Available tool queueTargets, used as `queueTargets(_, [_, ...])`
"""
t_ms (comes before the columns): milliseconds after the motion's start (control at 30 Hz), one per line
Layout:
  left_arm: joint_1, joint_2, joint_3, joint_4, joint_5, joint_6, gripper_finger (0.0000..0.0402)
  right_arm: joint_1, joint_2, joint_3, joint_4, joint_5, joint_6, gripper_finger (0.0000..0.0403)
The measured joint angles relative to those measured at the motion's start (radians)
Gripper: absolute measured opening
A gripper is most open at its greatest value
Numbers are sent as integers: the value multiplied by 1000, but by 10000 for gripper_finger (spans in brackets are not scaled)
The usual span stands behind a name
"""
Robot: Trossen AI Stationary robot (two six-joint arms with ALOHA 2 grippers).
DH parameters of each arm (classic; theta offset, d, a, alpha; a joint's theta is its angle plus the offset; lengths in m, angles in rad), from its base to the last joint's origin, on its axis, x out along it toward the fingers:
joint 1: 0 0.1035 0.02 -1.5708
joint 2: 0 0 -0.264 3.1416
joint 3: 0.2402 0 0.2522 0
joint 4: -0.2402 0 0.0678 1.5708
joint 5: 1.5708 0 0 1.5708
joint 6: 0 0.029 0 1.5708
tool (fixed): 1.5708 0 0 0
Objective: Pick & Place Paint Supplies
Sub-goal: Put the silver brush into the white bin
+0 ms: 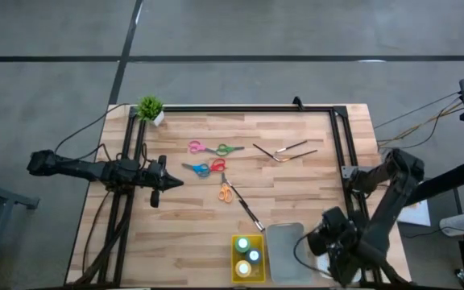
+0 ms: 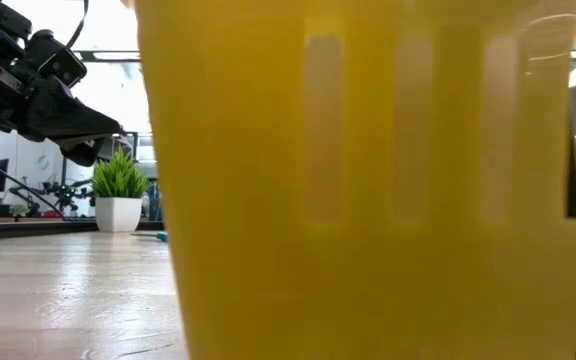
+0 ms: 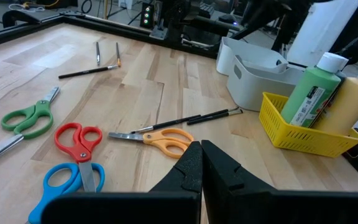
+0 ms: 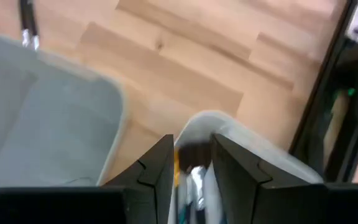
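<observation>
On the counter (image 1: 296, 185), a grey tray (image 1: 284, 242) and a yellow tray (image 1: 248, 258) of paint bottles sit at lower centre. The right gripper (image 4: 190, 163), jaws narrowly parted over a white tray (image 4: 247, 146), seems to be dropping a brush. The left gripper (image 1: 171, 183) waits shut; another brush likely comes next.

Robotics lab, wooden table (image 1: 296, 185) in black frame, cables, grey concrete floor (image 1: 232, 40)

Wooden table (image 1: 296, 193), scissors (image 1: 214, 148) (five pairs), brushes (image 1: 284, 151), potted plant (image 1: 150, 109), yellow tray (image 1: 236, 262), grey tray (image 1: 284, 242)
</observation>
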State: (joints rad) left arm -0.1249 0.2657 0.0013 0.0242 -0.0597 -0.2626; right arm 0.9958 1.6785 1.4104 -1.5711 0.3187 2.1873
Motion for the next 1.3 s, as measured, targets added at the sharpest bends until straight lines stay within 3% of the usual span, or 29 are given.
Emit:
queueTargets(400, [0,0,0,0,0,0,0,-258,-178,-198,28,178,-363,105])
queueTargets(633, [0,0,0,0,0,0,0,-421,-239,-277,190,287,-619,105])
queueTargets(1033, [0,0,0,0,0,0,0,-593,-243,-350,597,277,-1155,105])
queueTargets(1300, [0,0,0,0,0,0,0,-667,-240,-339,806,175,-1439,105])
